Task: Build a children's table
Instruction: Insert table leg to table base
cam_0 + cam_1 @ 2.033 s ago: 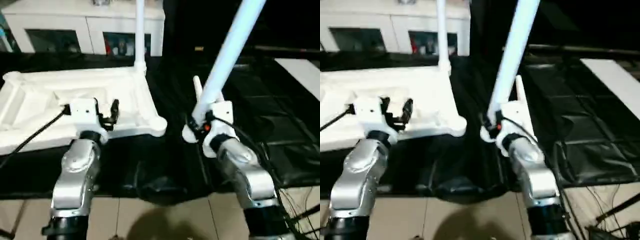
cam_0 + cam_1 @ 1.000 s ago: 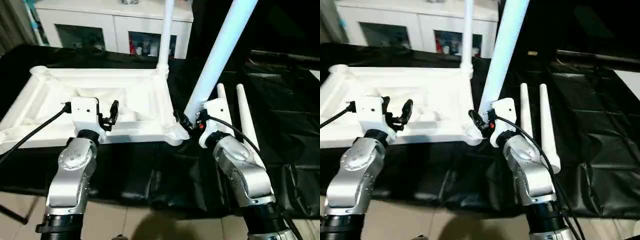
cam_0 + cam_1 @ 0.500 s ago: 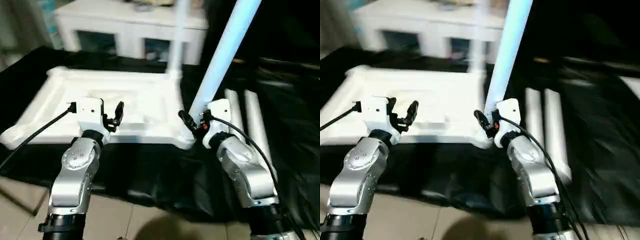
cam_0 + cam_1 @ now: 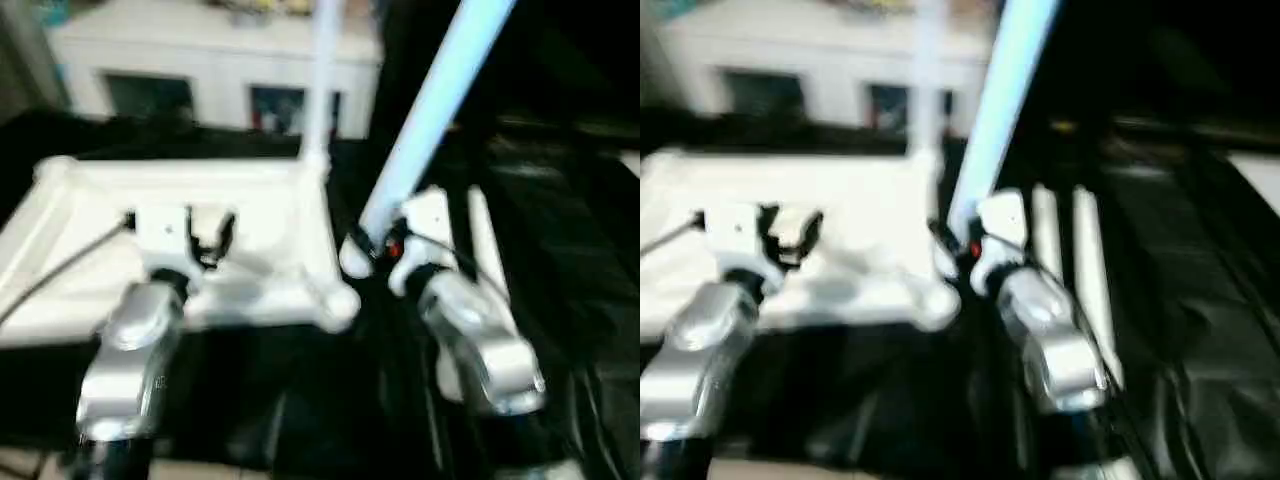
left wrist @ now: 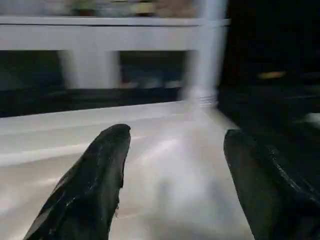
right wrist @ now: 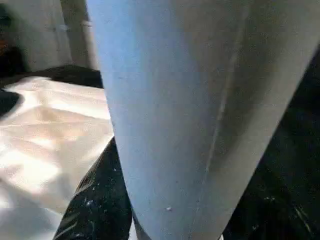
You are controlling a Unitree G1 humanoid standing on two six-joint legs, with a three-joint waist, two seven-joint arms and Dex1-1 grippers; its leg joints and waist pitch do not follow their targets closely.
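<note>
Right gripper [image 4: 368, 243] around tilted leg [image 4: 432, 105]

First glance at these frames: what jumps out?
The long white tapered tube leg slants up from the right pincer, which grips its thick end by the near right corner socket of the upturned white plastic tabletop. One leg already stands in the far corner; the left pincer hovers open over the ribbed underside.
</note>
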